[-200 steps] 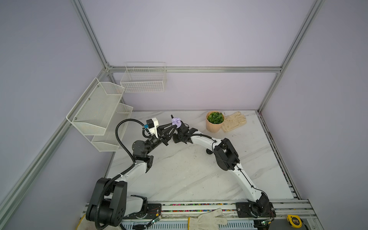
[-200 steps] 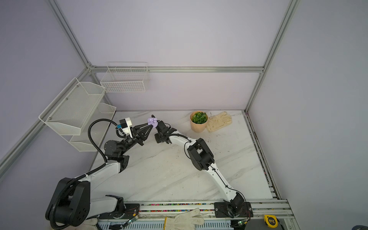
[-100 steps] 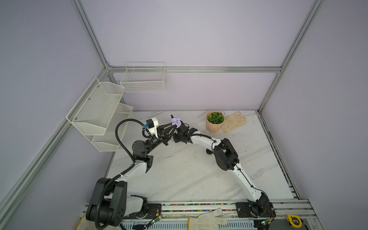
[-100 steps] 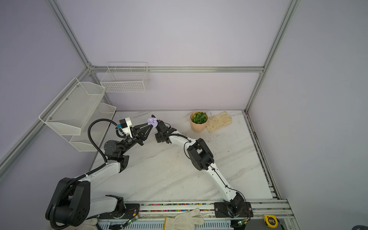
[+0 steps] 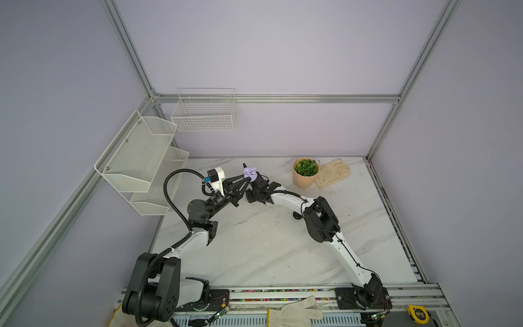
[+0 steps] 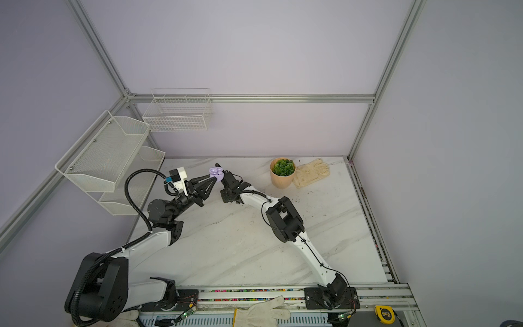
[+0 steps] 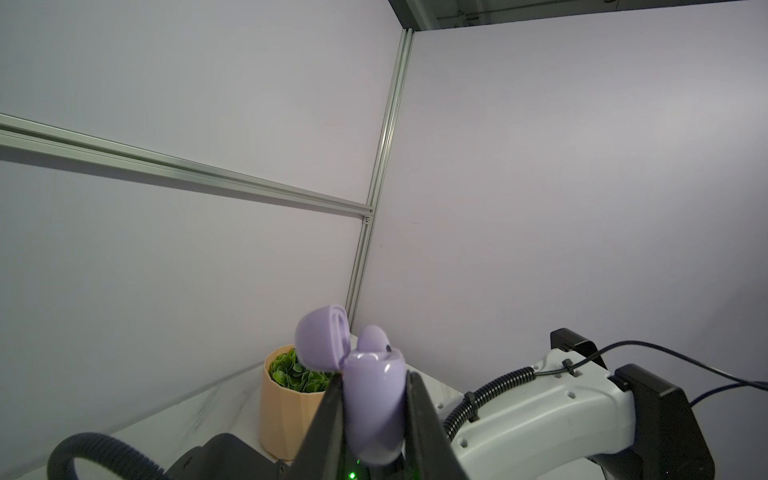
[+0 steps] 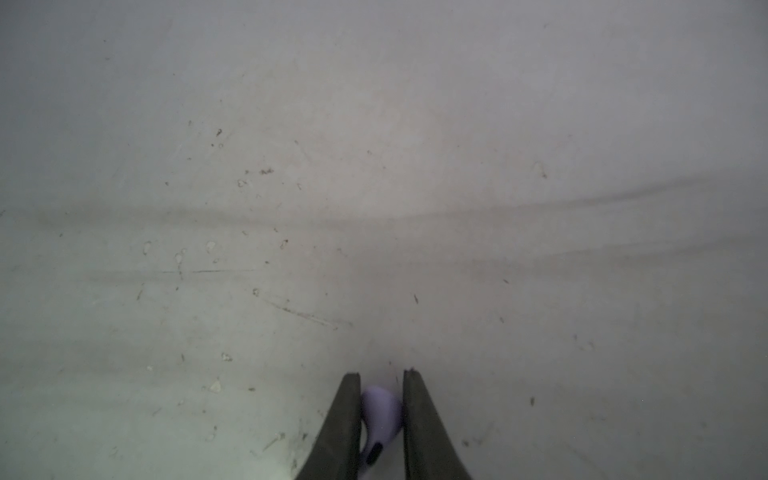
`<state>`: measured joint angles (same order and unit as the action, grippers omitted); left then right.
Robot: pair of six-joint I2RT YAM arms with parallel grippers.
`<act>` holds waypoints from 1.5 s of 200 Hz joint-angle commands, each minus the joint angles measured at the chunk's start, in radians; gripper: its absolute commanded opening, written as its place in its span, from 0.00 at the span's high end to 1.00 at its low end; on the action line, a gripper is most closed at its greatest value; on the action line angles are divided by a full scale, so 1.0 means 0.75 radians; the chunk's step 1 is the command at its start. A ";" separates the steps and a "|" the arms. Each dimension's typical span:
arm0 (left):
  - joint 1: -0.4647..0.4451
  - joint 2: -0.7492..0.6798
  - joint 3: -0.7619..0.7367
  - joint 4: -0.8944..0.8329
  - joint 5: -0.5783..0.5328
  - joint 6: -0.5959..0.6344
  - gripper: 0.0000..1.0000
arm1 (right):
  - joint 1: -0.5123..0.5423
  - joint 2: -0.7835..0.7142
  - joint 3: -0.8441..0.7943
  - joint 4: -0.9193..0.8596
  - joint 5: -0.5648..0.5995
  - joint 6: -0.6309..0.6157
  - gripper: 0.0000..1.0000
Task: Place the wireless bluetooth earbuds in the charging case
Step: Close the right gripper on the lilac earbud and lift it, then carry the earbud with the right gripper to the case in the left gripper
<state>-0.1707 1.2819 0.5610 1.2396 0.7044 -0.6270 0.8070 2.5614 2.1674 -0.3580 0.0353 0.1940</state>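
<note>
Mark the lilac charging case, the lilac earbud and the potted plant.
lilac charging case (image 7: 376,409): left wrist view, on its rounded body.
lilac earbud (image 8: 381,409): right wrist view, on its bulb.
potted plant (image 5: 304,181): a top view, on the pot's wall.

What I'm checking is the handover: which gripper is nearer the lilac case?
Left. The left gripper is clamped on the lilac case. The right gripper looks close beside it in both top views but is well below it, gripping a lilac earbud.

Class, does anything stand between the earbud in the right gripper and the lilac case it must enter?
Nothing visible does. The case, in the left gripper, has its lid open; the earbud in the right gripper is well below it.
</note>
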 commanded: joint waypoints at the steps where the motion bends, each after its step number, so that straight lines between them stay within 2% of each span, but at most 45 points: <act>1: 0.007 -0.014 -0.028 0.049 0.010 -0.019 1.00 | 0.009 -0.088 -0.049 -0.017 0.026 0.017 0.81; 112: 0.007 0.000 -0.045 0.071 0.046 -0.104 1.00 | 0.009 -0.339 -0.372 0.114 0.011 0.067 0.82; 196: 0.003 0.021 -0.030 0.091 0.059 -0.159 1.00 | -0.004 -0.707 -0.769 0.245 0.044 0.066 0.83; 254: -0.003 0.065 0.010 0.158 0.077 -0.196 1.00 | -0.057 -0.981 -0.884 0.234 0.096 0.037 0.83; 300: -0.006 0.132 0.063 0.270 0.109 -0.245 1.00 | -0.088 -1.199 -0.866 0.206 0.106 -0.042 0.83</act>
<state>-0.1715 1.3670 0.5617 1.3323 0.7601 -0.7784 0.7502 1.7489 1.5051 -0.1986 0.0933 0.2077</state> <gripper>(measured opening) 0.192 0.173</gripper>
